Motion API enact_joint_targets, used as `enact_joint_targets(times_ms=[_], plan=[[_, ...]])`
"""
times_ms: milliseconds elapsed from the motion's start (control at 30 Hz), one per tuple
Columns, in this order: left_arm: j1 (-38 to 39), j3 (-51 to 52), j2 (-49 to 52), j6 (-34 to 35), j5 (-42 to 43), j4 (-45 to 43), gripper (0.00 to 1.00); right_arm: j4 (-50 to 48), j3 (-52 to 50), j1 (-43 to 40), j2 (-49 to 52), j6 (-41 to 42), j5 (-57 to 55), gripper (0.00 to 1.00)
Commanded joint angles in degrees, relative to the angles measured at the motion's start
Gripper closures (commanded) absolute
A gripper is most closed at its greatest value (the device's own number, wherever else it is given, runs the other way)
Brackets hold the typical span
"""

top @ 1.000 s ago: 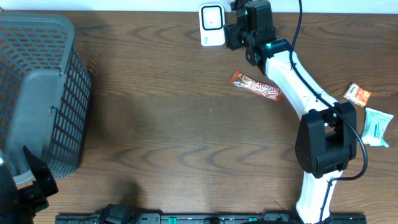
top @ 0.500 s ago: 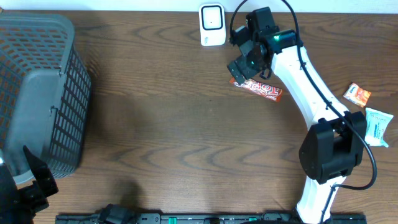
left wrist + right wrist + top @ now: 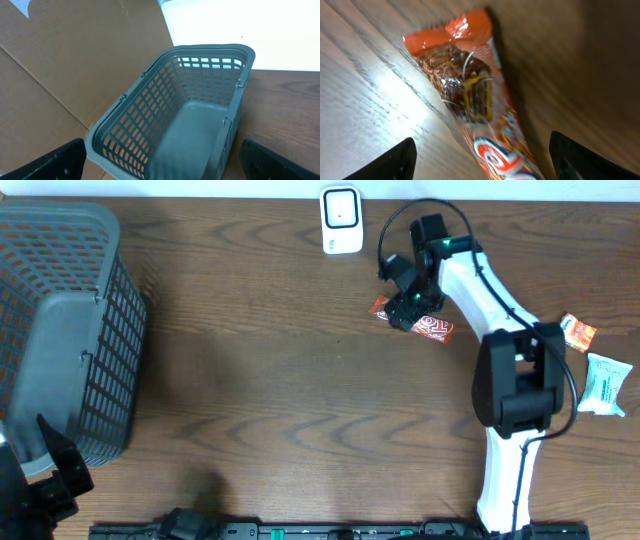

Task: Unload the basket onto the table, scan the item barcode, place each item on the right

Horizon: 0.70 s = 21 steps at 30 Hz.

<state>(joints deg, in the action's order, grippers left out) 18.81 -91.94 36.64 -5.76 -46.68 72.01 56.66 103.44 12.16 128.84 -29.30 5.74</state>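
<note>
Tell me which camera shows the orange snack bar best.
Right wrist: the snack bar fills the frame, wrapper print close up. Overhead shows it small, partly hidden under the right hand. Left wrist shows only the basket, no bar.

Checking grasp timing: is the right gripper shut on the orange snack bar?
No, the right gripper has its fingers wide apart either side of the snack bar.

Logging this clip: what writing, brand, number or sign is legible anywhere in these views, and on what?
"TO", roughly: big white letters on the orange snack bar, overhead view; the rest lies under the right claw, so this is uncertain.
Snack bar, right wrist view: white lettering cut off at the picture's edge, unreadable.
Orange packet: print too small to read.
White packet: print too small to read.
Scanner: no text legible.
</note>
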Motion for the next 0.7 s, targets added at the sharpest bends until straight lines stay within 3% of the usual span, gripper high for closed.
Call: enact_joint_targets(times_ms=[0, 200, 367, 533, 667], plan=[[-0.2, -0.15, 0.04, 0.72, -0.33, 0.02, 0.02, 0.24, 0.74, 0.04, 0.87, -1.25, -0.76, 0.2], [-0.2, -0.15, 0.04, 0.7, -0.33, 0.02, 0.02, 2.16, 0.57, -0.96, 1.95, -1.29, -8.33, 0.22], [-0.2, -0.15, 0.04, 0.7, -0.33, 0.02, 0.02, 2.32, 0.48, -2.36, 2.08, -1.57, -5.03, 0.27], [-0.2, -0.15, 0.04, 0.7, -0.33, 0.02, 0.02, 1.81, -1.14, -2.49, 2.12, -2.12, -4.15, 0.58], [-0.2, -0.15, 0.04, 0.7, -0.33, 0.02, 0.02, 0.13, -3.56, -2.47, 2.16, -2.12, -4.15, 0.71]])
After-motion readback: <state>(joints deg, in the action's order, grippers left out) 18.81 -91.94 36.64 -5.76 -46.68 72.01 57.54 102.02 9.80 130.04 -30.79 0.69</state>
